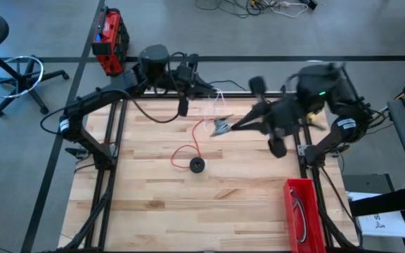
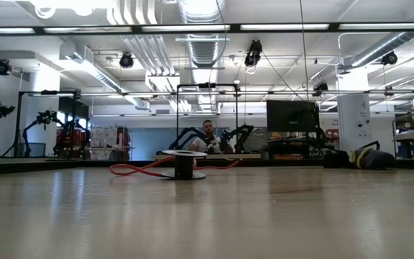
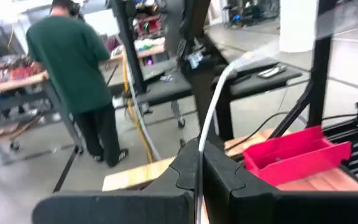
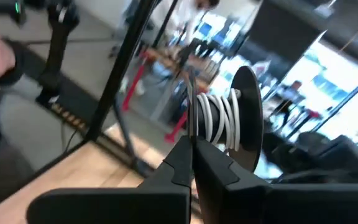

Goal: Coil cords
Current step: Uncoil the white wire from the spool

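High view gives you the left end effector [image 1: 183, 107] at the worktop's [image 1: 153, 204] far edge, clenched on the thin white cord [image 3: 211, 112]. The limp red cord [image 1: 188, 151] loops mid-worktop. Your right end effector [image 4: 193, 163] grips the white-wound spool [image 4: 229, 121]; pinch cords near ends.

White cord [image 4: 219, 121], red cord [image 1: 188, 149], red bin [image 1: 303, 211].
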